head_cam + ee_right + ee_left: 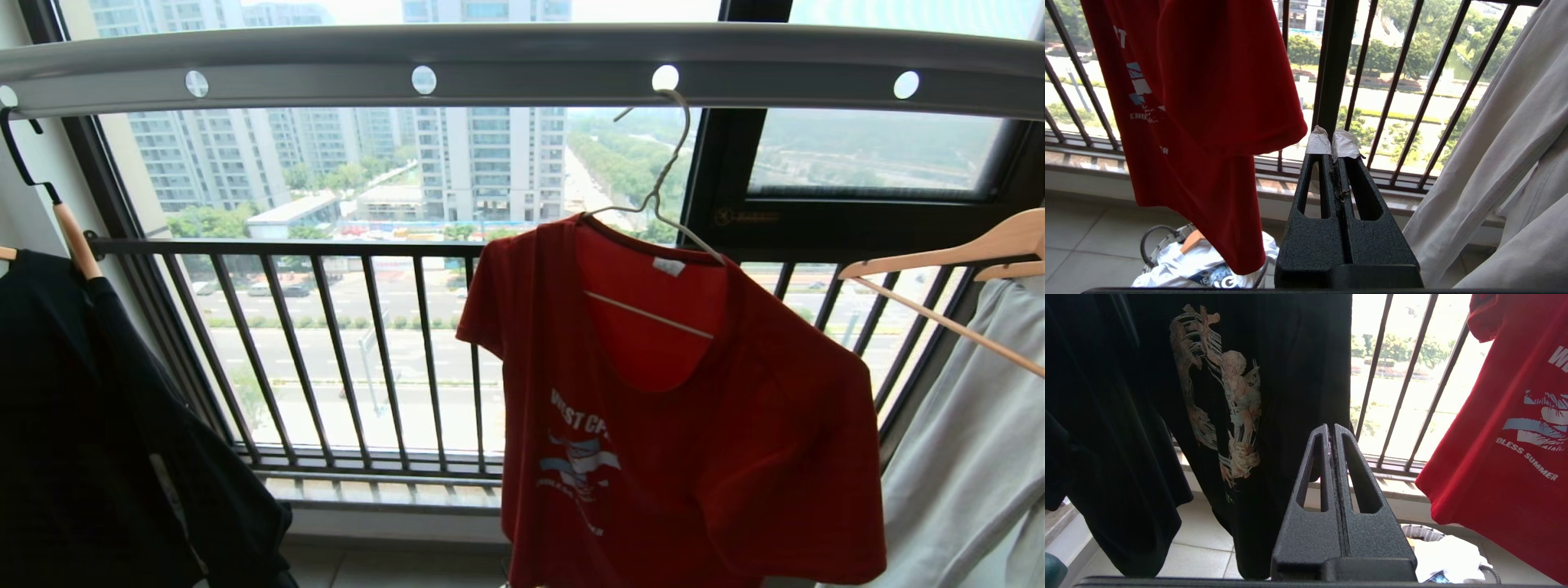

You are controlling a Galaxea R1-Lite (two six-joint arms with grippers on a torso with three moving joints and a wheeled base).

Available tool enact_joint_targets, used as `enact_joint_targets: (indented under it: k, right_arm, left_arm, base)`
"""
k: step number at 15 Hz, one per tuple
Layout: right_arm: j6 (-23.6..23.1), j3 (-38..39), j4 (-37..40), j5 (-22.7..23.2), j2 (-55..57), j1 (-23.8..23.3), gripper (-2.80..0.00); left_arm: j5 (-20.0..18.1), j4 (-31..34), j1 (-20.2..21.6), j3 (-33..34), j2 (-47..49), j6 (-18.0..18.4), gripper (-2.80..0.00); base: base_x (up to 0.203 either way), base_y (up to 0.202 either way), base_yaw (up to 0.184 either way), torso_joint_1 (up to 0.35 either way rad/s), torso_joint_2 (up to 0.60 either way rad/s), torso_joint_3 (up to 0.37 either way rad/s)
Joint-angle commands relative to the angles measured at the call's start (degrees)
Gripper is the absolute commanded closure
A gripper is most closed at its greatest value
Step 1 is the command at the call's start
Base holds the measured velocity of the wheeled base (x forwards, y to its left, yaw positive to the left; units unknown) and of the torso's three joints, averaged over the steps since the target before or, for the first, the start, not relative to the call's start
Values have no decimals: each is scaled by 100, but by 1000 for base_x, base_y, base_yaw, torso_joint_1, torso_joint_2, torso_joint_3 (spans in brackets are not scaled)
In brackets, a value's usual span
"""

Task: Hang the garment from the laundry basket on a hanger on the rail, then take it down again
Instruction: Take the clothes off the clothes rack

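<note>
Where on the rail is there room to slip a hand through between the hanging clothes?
Widest gap: between the black shirt and the red T-shirt, under the rail. Tighter on the right, where the T-shirt's sleeve nears the wooden hanger and white garment.

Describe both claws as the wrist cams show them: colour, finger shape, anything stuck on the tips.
Left claw: matte black with a grainy, textured finish. Each finger is a tapering wedge with a long slot cut through it, rising from a blocky black base; the tips are bare. Right claw: same black slotted wedge fingers, but both tips are wrapped in crumpled white tape. No cables or printed markings show on either.
</note>
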Motion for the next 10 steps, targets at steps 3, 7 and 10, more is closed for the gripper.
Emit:
enact_joint_targets:
  k: [3, 7, 10]
  right_arm:
    - [-11, -195, 102, -92, 8, -7, 0]
    - [6, -1001, 461, -103, 639, -1, 0]
    - [11, -2047, 501, 230, 1726, 0, 0]
  left_arm:
    - [3, 0, 2, 0, 9, -4, 0]
    - [3, 0, 2, 0, 9, -4, 0]
    - [3, 0, 2, 0, 9, -4, 0]
  base:
    - [0, 0, 0, 0, 0, 0]
    - [0, 0, 0, 0, 0, 0]
    - [0, 0, 0, 0, 0, 0]
